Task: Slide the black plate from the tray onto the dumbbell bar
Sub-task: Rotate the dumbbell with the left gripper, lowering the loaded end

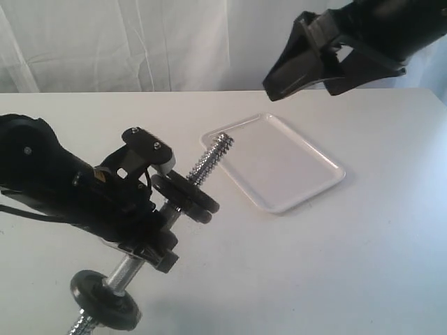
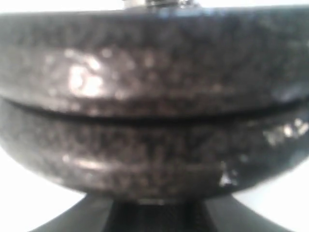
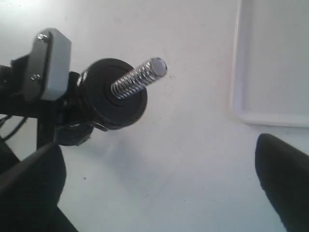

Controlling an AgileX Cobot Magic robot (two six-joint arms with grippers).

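The task looks essentially done; the tray (image 1: pixel 318 183) shows bare white, and the black plate (image 1: pixel 183 188) sits on the dumbbell bar (image 1: pixel 209 159), pressed against a second black disc (image 1: pixel 199 213) behind it. The left gripper (image 1: pixel 157 222) clamps the bar's middle and holds it tilted above the white table (image 1: pixel 335 279); another disc (image 1: pixel 105 304) rides the lower end. The right gripper (image 1: pixel 279 82) hangs above the tray, fingers spread wide and empty, well apart from the bar. The threaded tip juts free past the plate with no collar nut in sight; there is open table all round; what remains, I judge, is only securing or letting go.
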